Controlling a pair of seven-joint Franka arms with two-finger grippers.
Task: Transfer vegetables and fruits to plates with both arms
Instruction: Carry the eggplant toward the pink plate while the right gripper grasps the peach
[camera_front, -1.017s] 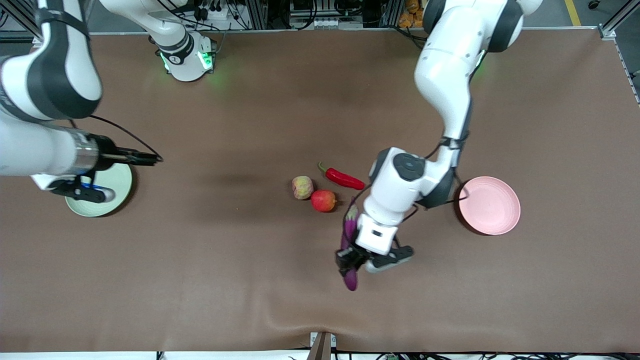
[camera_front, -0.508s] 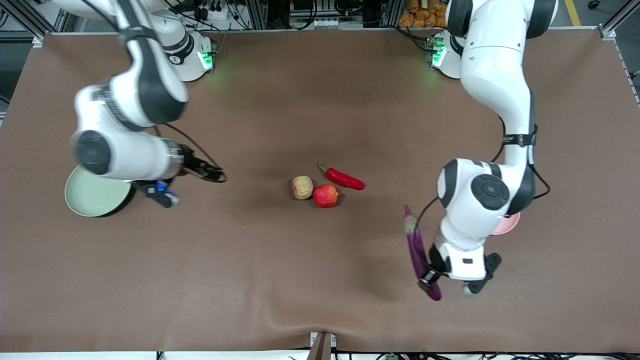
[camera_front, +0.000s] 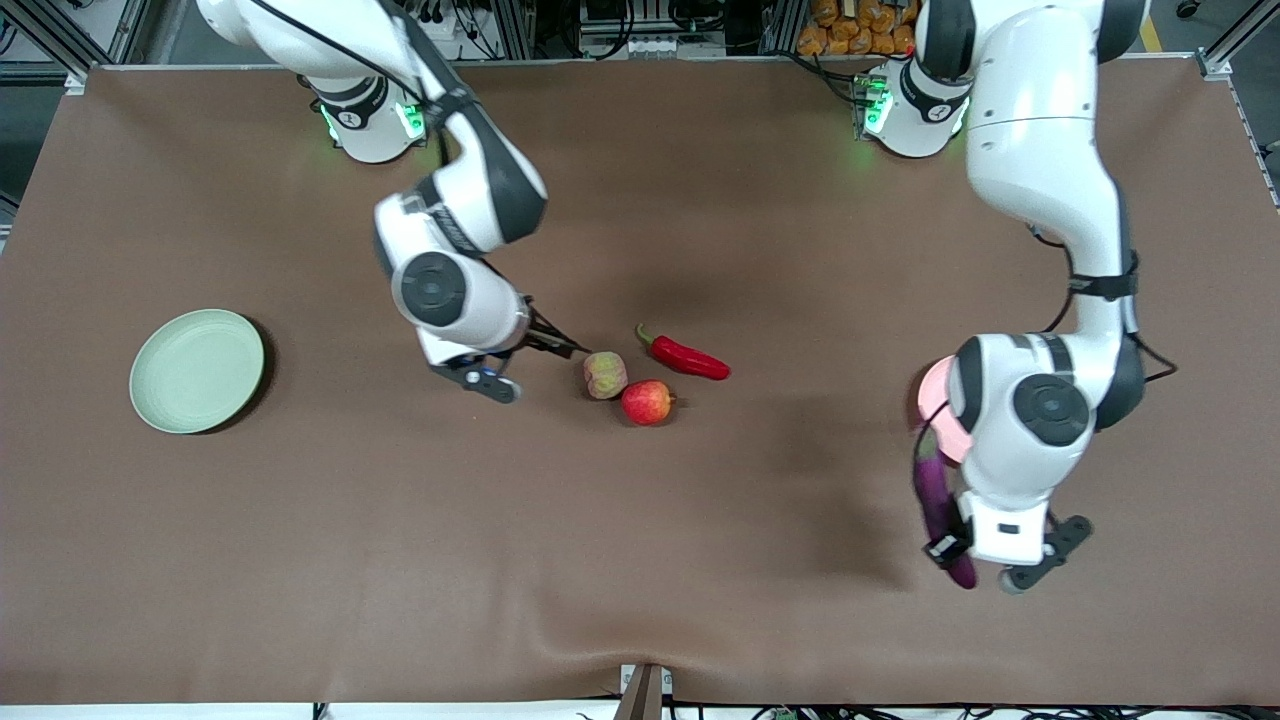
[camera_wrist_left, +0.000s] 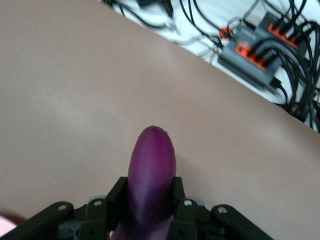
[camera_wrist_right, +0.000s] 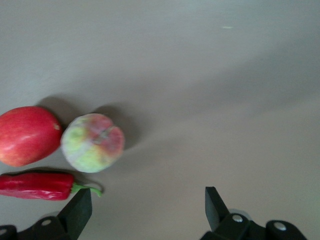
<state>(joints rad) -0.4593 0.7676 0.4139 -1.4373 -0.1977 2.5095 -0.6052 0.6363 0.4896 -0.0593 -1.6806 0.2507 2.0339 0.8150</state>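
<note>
Where brown cloth (camera_front: 640, 560) covers the table, cables (camera_wrist_left: 270, 45) crowd its edge.

A brown tabletop (camera_front: 640, 560) fills most of the front view, its covering faintly rippled along the edge nearest the front camera. At the middle of that edge a small dark bracket (camera_front: 643, 692) sticks out. Along the tabletop's edge farthest from the camera run metal frame rails (camera_front: 650, 45) with tangled black cables. The left wrist view shows a black power strip with orange sockets (camera_wrist_left: 260, 47) just off the tabletop's edge, cables plugged into it.
</note>
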